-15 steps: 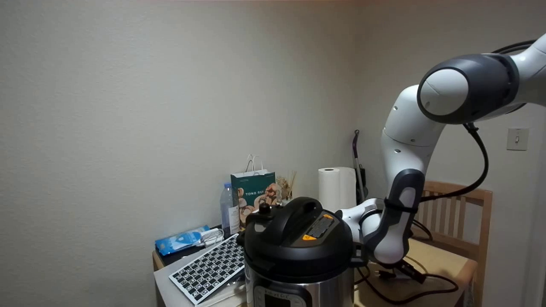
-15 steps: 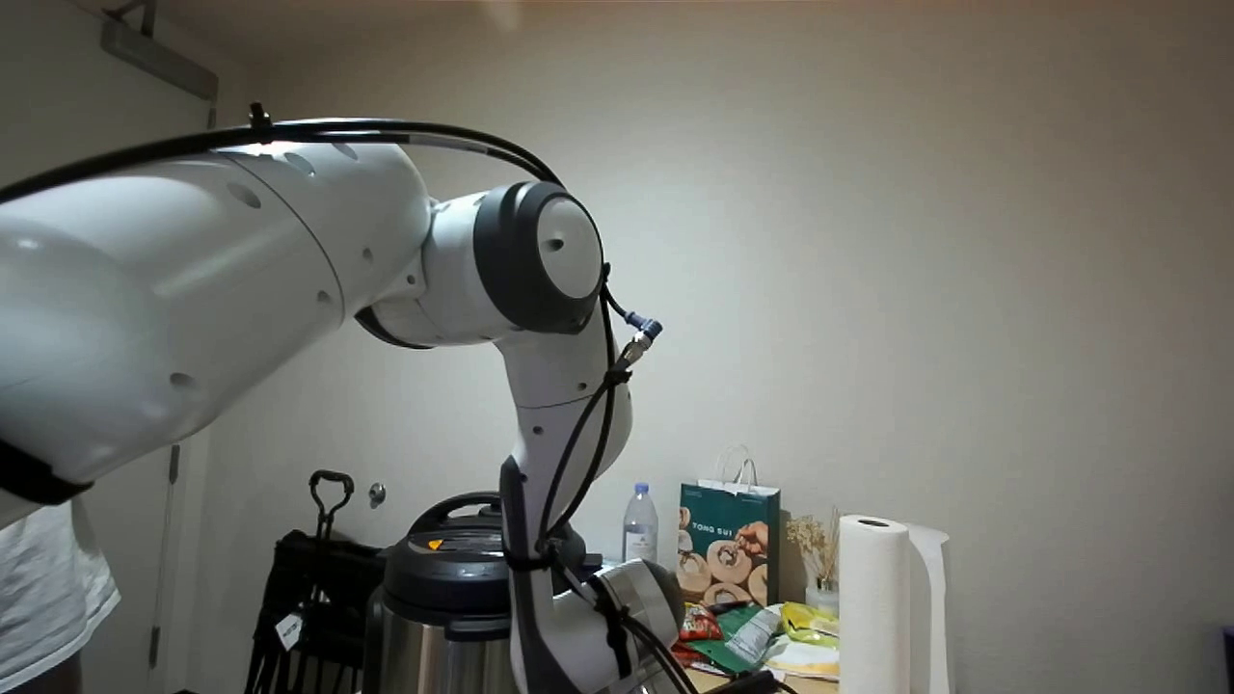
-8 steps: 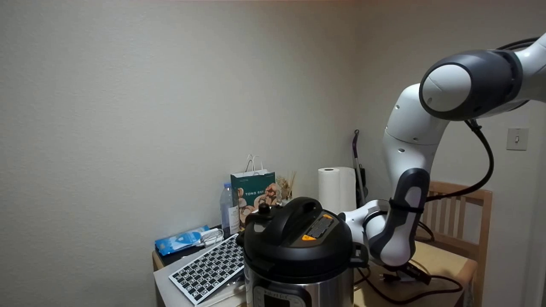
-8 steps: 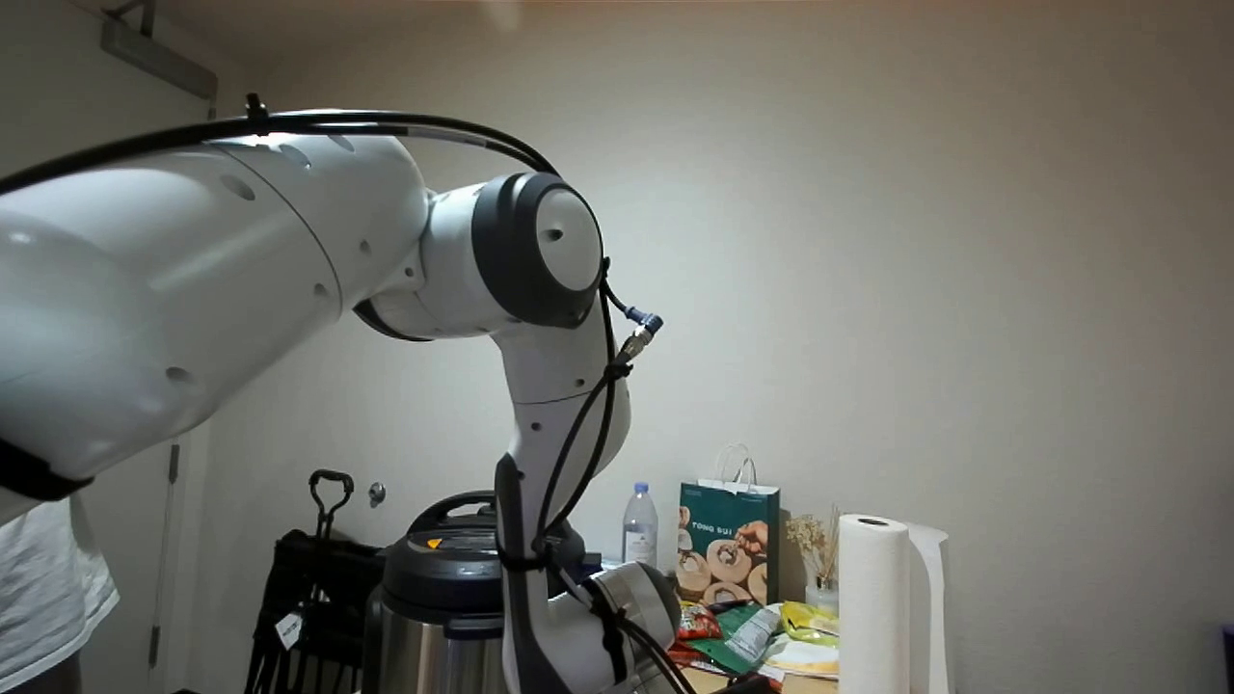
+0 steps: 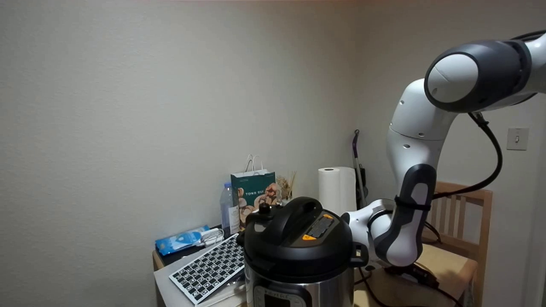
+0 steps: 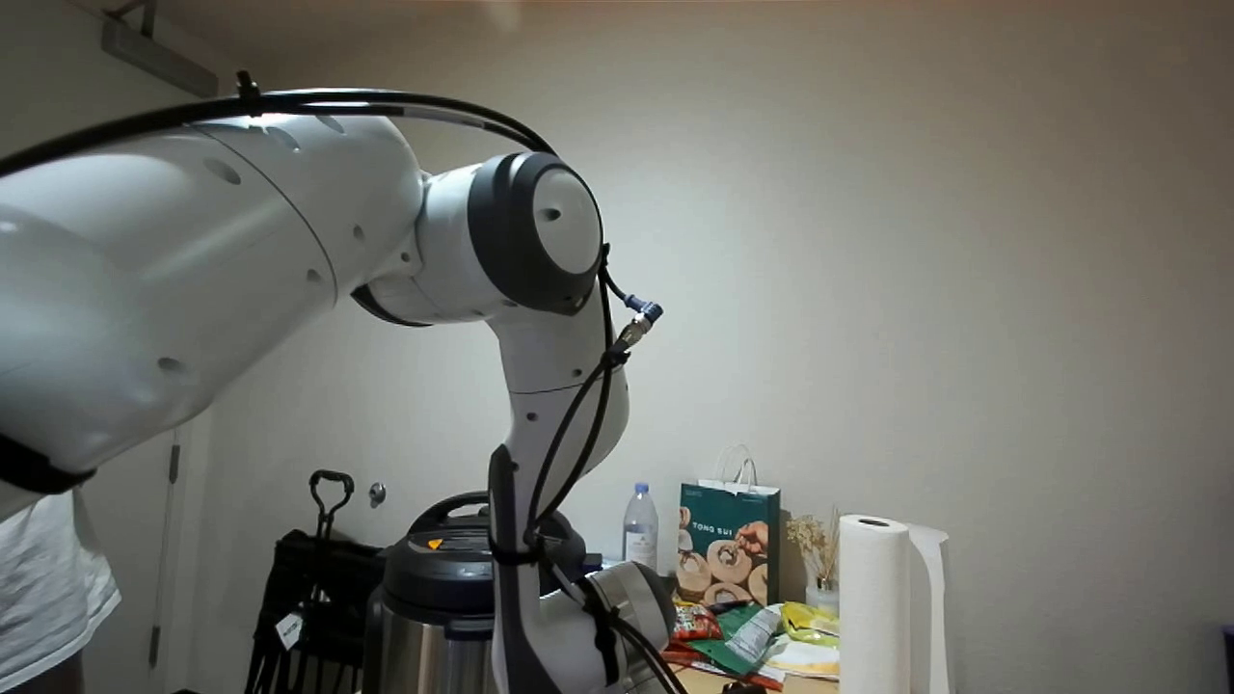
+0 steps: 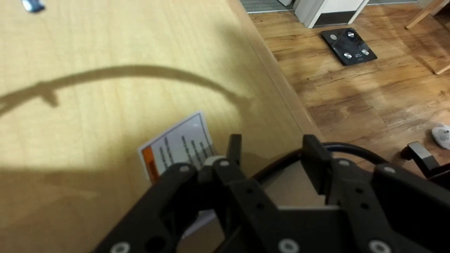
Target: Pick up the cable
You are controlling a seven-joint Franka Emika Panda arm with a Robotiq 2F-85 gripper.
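Black cable (image 7: 281, 163) runs across the gap of the gripper (image 7: 272, 147), whose jaws stand partway apart, clasping nothing; lying beyond their reach, it could be missed on closing.

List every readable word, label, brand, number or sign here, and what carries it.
"TONG SUI": green paper shopping bag with white handles.
Print too blurred or small to read:
White label with orange block, wrist view.
Steel-and-black pressure cooker: control panel and dark lid sticker.
Clear, blue-capped plastic bottle.
White hanging tag.
Red, green and yellow plastic packets.
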